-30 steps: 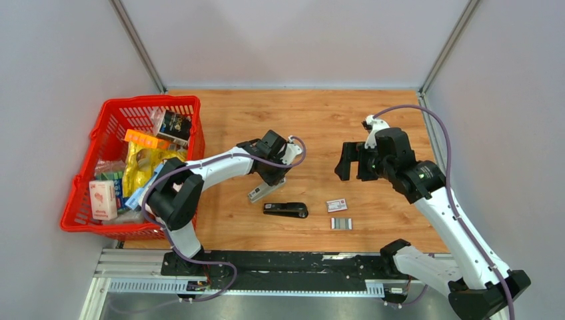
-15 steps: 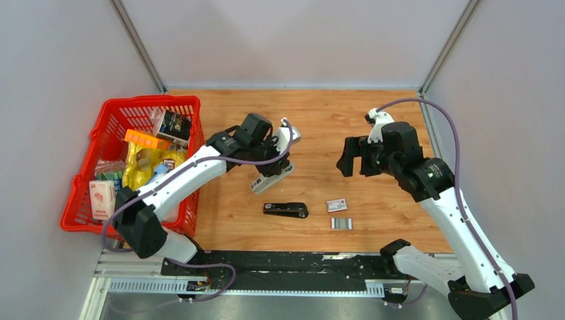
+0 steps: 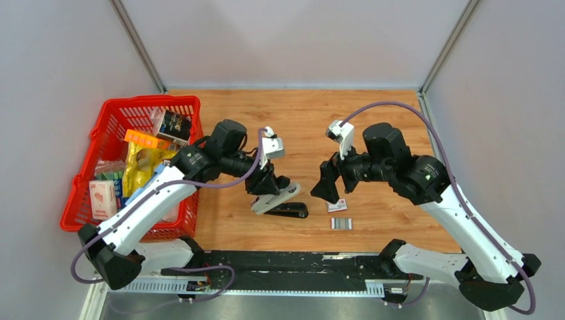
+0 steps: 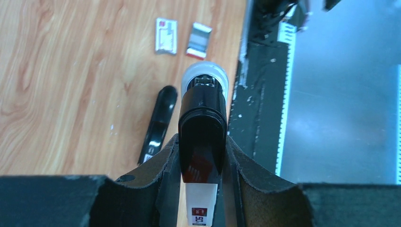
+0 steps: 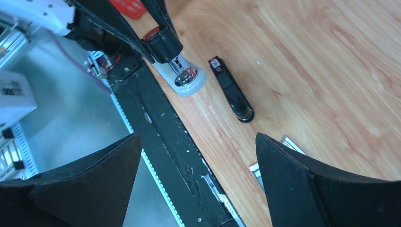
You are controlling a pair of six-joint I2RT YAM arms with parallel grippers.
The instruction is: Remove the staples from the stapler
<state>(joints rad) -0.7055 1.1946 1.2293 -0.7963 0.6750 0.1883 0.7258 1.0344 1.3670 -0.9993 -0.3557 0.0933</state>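
Left wrist: our left claw hugs the stapler; our right claw is wide. We think the staples are light and snappy; pinch the long sides.

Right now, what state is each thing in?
left gripper: shut on black-and-white stapler
black-and-white stapler: held up, tilted
black stapler: lying on table, untouched
staples: lying loose on table
red-and-white box: flat beside staples
right gripper: open, empty
red basket: full

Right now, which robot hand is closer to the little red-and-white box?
Right. The right gripper hovers open close by the red-and-white box. The left gripper is farther away on the box's left side, holding the stapler.
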